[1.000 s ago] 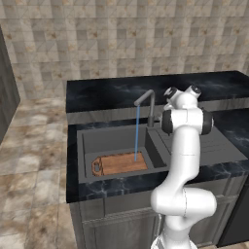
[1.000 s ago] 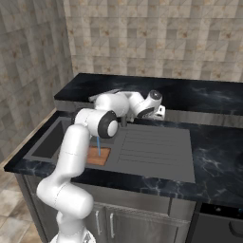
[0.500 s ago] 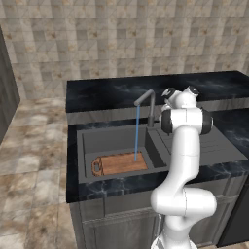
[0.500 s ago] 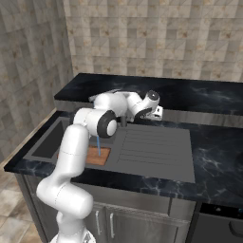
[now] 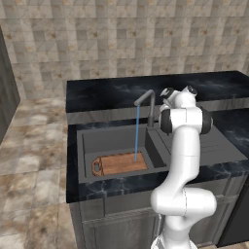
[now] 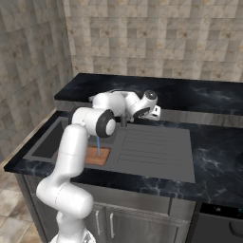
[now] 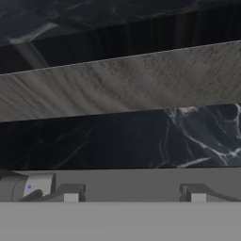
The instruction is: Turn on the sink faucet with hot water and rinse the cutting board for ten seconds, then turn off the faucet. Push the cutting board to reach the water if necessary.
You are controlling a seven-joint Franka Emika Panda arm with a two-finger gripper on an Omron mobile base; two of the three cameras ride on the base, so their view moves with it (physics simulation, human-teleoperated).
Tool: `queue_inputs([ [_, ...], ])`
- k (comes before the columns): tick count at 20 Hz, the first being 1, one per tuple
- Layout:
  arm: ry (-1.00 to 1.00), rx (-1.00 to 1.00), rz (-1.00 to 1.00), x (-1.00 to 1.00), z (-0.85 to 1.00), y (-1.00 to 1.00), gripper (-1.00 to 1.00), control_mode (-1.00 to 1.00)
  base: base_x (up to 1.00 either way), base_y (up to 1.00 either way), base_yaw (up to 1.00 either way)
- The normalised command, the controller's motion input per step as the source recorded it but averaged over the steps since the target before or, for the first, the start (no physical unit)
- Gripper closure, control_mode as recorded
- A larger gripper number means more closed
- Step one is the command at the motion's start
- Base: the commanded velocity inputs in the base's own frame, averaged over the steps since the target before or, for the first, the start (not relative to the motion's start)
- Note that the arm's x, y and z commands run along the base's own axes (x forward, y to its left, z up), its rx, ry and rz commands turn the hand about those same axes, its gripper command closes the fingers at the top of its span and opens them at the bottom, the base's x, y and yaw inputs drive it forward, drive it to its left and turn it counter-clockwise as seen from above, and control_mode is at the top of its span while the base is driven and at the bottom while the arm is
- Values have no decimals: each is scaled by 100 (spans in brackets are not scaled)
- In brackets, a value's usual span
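Tiled stone walls close off our kitchen behind a black marbled counter (image 5: 112, 92) that steps up to a raised back shelf. From the left base view, going left to right, we see the sink (image 5: 87, 146) sunk into the counter. The cutting board (image 5: 119, 163) lies flat on the basin floor, its rounded handle-hole end toward the left. The water (image 5: 136, 133) falls as a thin blue stream from the spout and lands on the board's right part. The sink faucet (image 5: 148, 104) stands at the basin's back right corner, its spout bent over the basin. Our gripper (image 5: 167, 93) sits just to the right of the faucet stem, up near its top, and the board and the stream lie to the left of and below our fingers.

From the right base view, the board (image 6: 97, 156) shows past our forearm with the stream (image 6: 98, 144) meeting it, and the ribbed drainboard (image 6: 152, 147) spreads to the right, below the gripper (image 6: 156, 112).

Along the hand view, our fingertips (image 7: 70, 193) stand wide apart, holding nothing, facing the grey riser (image 7: 117, 89) of the back shelf and the marbled counter before it.
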Motion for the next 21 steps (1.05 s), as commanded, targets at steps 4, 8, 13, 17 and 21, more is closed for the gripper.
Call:
queue_inputs([
  [4, 0, 0, 0, 0, -2, 34, -100, -100, 0, 0, 0],
  [8, 0, 0, 0, 0, -4, 36, -100, -100, 0, 0, 0],
  [13, 0, 0, 0, 0, -1, 34, -100, -100, 0, 0, 0],
  [17, 0, 0, 0, 0, 0, 29, -100, -100, 0, 0, 0],
  [21, 0, 0, 0, 0, -1, 27, -100, -100, 0, 0, 0],
])
